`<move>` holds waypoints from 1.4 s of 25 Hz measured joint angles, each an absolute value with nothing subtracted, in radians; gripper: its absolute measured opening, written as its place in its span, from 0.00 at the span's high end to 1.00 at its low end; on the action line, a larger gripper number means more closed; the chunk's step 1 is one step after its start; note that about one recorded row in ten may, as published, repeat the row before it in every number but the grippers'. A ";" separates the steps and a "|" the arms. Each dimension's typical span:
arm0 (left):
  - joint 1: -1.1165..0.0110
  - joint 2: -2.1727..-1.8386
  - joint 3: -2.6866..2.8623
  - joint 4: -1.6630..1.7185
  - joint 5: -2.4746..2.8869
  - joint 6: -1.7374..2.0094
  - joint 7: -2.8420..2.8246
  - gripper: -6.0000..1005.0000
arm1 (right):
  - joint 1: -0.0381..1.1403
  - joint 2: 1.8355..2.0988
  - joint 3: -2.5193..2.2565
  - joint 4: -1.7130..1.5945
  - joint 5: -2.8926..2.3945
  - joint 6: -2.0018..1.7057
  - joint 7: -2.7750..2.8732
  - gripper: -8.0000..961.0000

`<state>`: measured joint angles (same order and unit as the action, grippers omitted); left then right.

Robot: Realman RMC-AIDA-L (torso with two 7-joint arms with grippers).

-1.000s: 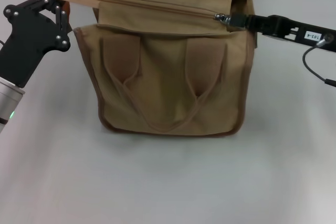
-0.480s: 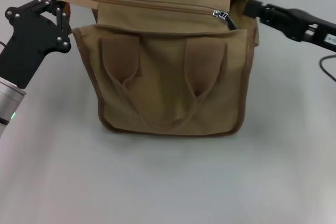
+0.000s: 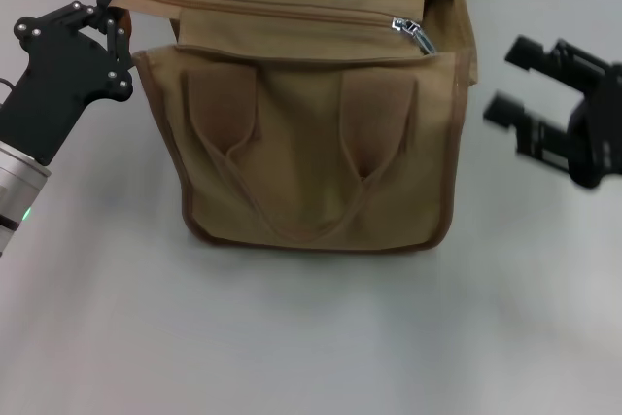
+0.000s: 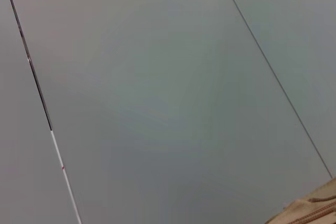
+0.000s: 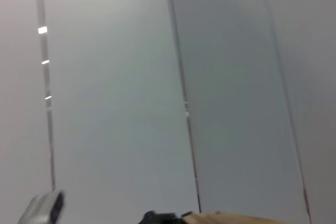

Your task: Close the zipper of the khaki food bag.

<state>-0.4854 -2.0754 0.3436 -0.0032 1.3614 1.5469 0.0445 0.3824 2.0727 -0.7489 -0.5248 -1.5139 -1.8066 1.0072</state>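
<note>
The khaki food bag (image 3: 316, 143) stands upright between the two claws, a boxy tan canvas tote with darker brown piping and one looped strap handle hanging down its front from brown patches. The zipper (image 3: 292, 12) runs along its top, starting just beside the left claw (image 3: 102, 7), its silver slider and pull tab sitting at the end nearer the right claw (image 3: 513, 80), apart from it.

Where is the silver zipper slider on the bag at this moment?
In the head view, the slider sits at the right end of the zipper, on top of the khaki food bag.
</note>
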 joint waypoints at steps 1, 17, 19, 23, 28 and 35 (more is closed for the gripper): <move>-0.484 -2.076 0.344 -0.004 1.362 1.546 0.045 0.90 | 0.373 2.070 -0.753 -0.520 -1.526 -1.826 0.976 0.36; -0.478 -2.078 0.353 -0.015 1.371 1.532 0.043 0.89 | 0.379 2.055 -0.754 -0.442 -1.864 -1.782 0.854 0.17; -0.475 -2.078 0.354 -0.019 1.371 1.531 0.043 0.89 | 0.382 2.055 -0.752 -0.442 -1.864 -1.784 0.854 0.17; -0.471 -2.073 0.370 -0.020 1.373 1.529 0.037 0.85 | 0.382 2.056 -0.749 -0.442 -1.865 -1.789 0.855 0.17; -0.441 -2.068 0.431 0.033 1.375 1.538 -0.046 0.66 | 0.380 2.060 -0.749 -0.442 -1.866 -1.790 0.857 0.17; -0.313 -2.049 0.599 0.336 1.375 1.545 -0.589 0.46 | 0.382 2.062 -0.748 -0.442 -1.867 -1.786 0.859 0.17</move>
